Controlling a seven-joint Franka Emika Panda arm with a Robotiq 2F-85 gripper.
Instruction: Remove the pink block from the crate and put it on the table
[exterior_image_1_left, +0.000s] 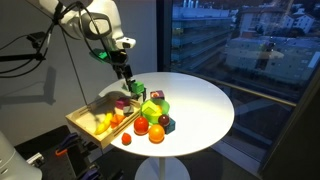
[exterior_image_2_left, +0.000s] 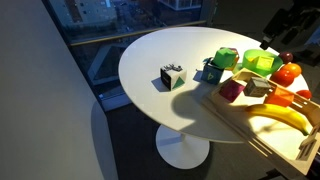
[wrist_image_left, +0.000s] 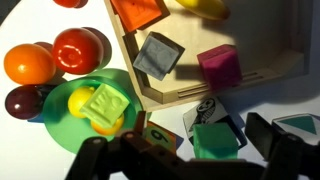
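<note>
The pink block (wrist_image_left: 220, 66) lies inside the light wood crate (wrist_image_left: 190, 88), close to its near wall and beside a grey block (wrist_image_left: 156, 55). It also shows in both exterior views (exterior_image_1_left: 122, 103) (exterior_image_2_left: 231, 90). The crate (exterior_image_1_left: 85, 118) (exterior_image_2_left: 250, 128) sits at the edge of the round white table (exterior_image_1_left: 200, 100) (exterior_image_2_left: 160, 50). My gripper (wrist_image_left: 200, 130) (exterior_image_1_left: 128, 82) is open and empty. It hovers over the table just outside the crate wall. A green block (wrist_image_left: 213, 140) lies below, between the fingers and not touching them.
Toy fruits (wrist_image_left: 78, 48) and a green bowl (wrist_image_left: 70, 128) holding another green block (wrist_image_left: 105, 105) sit beside the crate. Picture blocks (wrist_image_left: 160, 135) lie on the table under the gripper. A banana (exterior_image_2_left: 285, 118) and an orange block (wrist_image_left: 137, 10) are in the crate.
</note>
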